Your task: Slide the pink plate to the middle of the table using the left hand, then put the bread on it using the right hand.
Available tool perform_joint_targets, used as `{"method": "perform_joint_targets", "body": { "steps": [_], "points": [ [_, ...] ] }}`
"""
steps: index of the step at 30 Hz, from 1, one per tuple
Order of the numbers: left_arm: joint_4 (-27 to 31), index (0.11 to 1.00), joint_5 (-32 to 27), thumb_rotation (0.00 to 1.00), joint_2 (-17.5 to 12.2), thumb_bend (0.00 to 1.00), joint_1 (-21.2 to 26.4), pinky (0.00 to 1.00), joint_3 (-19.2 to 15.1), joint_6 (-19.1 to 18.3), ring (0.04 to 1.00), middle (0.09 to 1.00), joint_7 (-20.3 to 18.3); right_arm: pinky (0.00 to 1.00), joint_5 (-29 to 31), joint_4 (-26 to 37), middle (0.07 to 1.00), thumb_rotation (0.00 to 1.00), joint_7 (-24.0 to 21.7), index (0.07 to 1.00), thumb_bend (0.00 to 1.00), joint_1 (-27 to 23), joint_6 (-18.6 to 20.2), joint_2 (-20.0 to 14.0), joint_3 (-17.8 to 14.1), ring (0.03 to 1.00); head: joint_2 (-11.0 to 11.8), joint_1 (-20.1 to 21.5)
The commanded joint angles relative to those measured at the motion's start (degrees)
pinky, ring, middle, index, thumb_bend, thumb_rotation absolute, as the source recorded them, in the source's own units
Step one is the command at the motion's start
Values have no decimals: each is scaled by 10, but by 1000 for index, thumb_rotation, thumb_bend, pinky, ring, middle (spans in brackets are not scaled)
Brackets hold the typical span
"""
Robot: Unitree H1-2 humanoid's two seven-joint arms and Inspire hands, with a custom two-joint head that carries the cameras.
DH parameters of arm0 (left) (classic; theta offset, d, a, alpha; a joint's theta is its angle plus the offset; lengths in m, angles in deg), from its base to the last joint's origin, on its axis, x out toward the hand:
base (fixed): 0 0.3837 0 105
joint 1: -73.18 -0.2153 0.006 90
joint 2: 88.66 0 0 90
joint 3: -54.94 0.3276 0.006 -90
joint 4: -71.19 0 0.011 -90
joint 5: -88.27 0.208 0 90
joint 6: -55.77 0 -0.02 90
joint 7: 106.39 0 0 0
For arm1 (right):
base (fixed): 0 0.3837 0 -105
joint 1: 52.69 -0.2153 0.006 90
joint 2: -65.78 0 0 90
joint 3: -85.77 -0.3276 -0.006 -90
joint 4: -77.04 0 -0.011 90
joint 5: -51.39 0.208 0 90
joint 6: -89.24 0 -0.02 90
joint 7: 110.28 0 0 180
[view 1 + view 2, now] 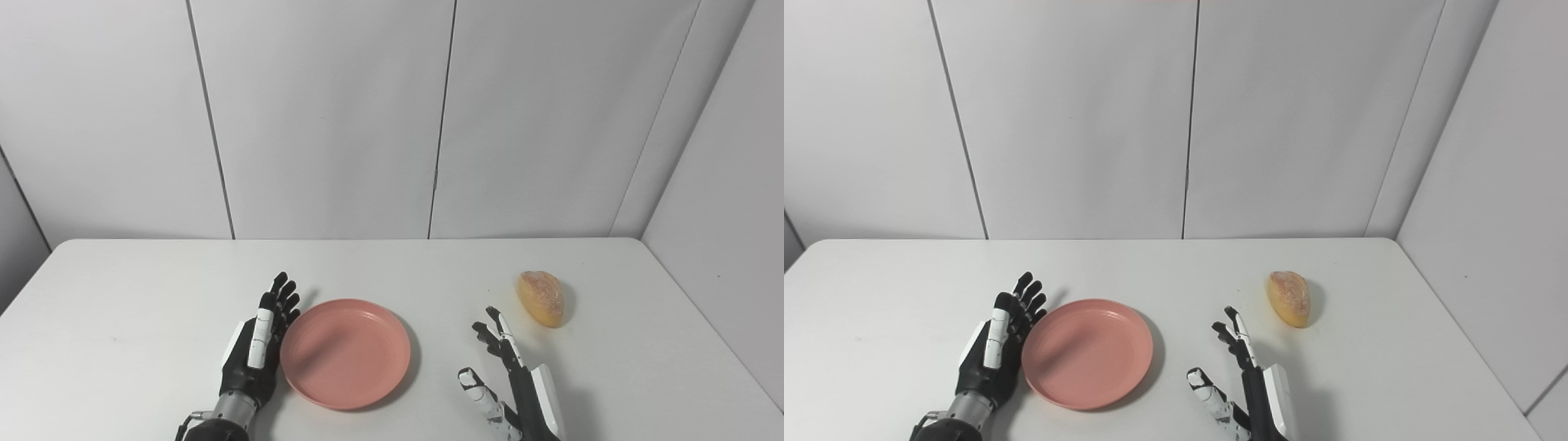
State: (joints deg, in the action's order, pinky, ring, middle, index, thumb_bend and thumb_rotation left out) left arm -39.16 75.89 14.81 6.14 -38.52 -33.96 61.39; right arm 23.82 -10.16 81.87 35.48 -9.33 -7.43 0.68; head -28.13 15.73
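A round pink plate (346, 352) lies flat on the white table (392, 263), a little left of centre and near the front. My left hand (257, 343) stands open on edge right against the plate's left rim, fingers stretched toward the back. A golden bread roll (541, 297) rests on the table to the right. My right hand (508, 380) is open between plate and bread, fingers spread and pointing to the back, left of the roll, a short gap short of it, thumb stuck out to the left. Neither hand holds anything.
White wall panels (392, 116) close off the back of the table, and an angled panel (723, 184) runs along its right side. The table's right edge (710, 318) passes not far beyond the bread.
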Motion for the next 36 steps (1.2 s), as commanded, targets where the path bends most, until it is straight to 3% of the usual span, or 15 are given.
{"method": "perform_joint_targets", "body": {
  "steps": [1, 6, 9, 12, 27, 31, 36],
  "points": [
    [-9, 1000, -6, 921, 4, 943, -23, 1000, 5, -39, 1000, 1000, -2, 804, -4, 50, 843, 913, -12, 969, 726, -15, 44, 6, -5, 827, 1, -3],
    [-9, 1000, -10, 910, 7, 941, -24, 1000, 5, -41, 1000, 1000, -3, 721, -33, 117, 874, 891, -79, 936, 782, -63, 182, -17, -11, 815, 5, -8],
    [-20, 1000, -9, 910, 7, 946, -20, 1000, 4, -33, 1000, 1000, -4, 727, -92, 124, 884, 834, -97, 915, 789, -96, 230, -43, -2, 826, 12, -6],
    [-25, 1000, -5, 915, 6, 930, -19, 1000, 4, -28, 1000, 1000, -4, 665, -148, 117, 882, 822, -102, 887, 829, -129, 261, -62, 9, 810, 14, -2],
    [-39, 1000, -10, 922, -3, 915, -20, 1000, -2, -20, 1000, 1000, -16, 657, -321, 54, 863, 789, -101, 880, 929, -225, 325, -113, 44, 802, 32, 43],
    [-44, 1000, -11, 932, -6, 893, -19, 1000, -2, -14, 1000, 1000, -20, 753, -340, 30, 864, 777, -95, 875, 919, -245, 327, -119, 43, 814, 34, 48],
    [-59, 1000, -23, 929, -15, 870, -14, 1000, -6, -9, 1000, 1000, -36, 772, -353, -13, 865, 794, -72, 871, 917, -261, 326, -121, 43, 815, 50, 78]
  ]
}}
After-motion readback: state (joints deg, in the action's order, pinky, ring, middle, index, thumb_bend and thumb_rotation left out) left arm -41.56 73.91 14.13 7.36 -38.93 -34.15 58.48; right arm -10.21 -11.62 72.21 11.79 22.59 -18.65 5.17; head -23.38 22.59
